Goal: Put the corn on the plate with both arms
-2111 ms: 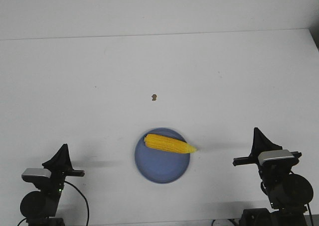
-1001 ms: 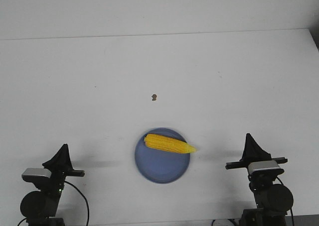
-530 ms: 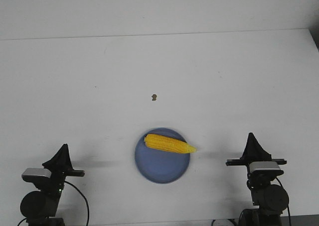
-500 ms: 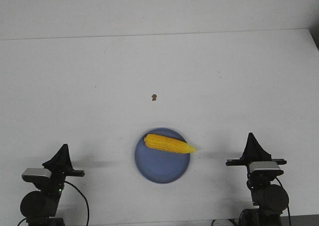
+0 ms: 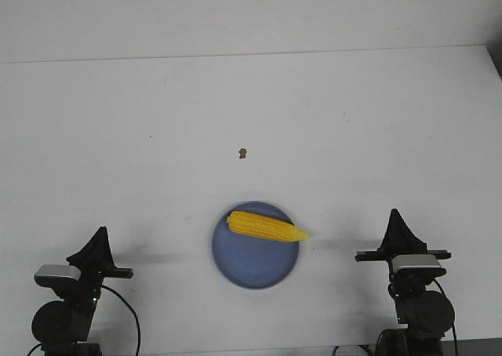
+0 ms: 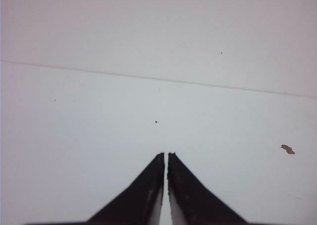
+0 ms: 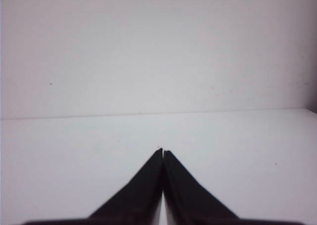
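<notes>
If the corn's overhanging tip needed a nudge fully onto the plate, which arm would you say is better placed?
Probably the right gripper: the corn points its tip past the plate rim on that side. The left gripper sits farther off, beyond the blunt end.

The 2 matte black robot arms end in pointed black left gripper (image 5: pixel 99 235) and right gripper (image 5: pixel 395 217) fingers, tapering to sharp tips. Each carries a grey-silver wrist module (image 5: pixel 56 274) above a round black joint. A thin black cable (image 5: pixel 125 309) loops beside the left one

A plain white table (image 5: pixel 118 121) meets a bare white wall (image 5: pixel 235 15).
</notes>
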Robot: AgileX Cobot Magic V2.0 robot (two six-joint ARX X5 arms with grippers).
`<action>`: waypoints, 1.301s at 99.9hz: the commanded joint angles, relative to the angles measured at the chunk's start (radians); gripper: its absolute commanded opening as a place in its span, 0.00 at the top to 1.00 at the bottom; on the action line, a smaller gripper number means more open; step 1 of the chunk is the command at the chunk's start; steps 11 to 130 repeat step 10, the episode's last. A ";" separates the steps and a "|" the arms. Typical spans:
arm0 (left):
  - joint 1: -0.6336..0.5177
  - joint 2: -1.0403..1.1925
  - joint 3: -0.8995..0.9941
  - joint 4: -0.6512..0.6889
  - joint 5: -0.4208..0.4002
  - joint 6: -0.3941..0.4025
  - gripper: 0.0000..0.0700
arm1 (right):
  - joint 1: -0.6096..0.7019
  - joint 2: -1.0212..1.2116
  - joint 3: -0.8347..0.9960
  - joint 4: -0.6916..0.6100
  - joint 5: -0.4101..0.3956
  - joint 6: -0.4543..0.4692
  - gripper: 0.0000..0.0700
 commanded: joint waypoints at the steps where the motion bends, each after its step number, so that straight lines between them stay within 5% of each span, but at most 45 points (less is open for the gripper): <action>1: 0.002 -0.001 -0.019 0.011 0.002 -0.003 0.98 | 0.002 -0.002 -0.002 0.013 0.003 0.007 1.00; 130: 0.002 -0.001 -0.019 0.011 0.002 -0.003 0.98 | 0.002 -0.002 -0.002 0.013 0.003 0.007 1.00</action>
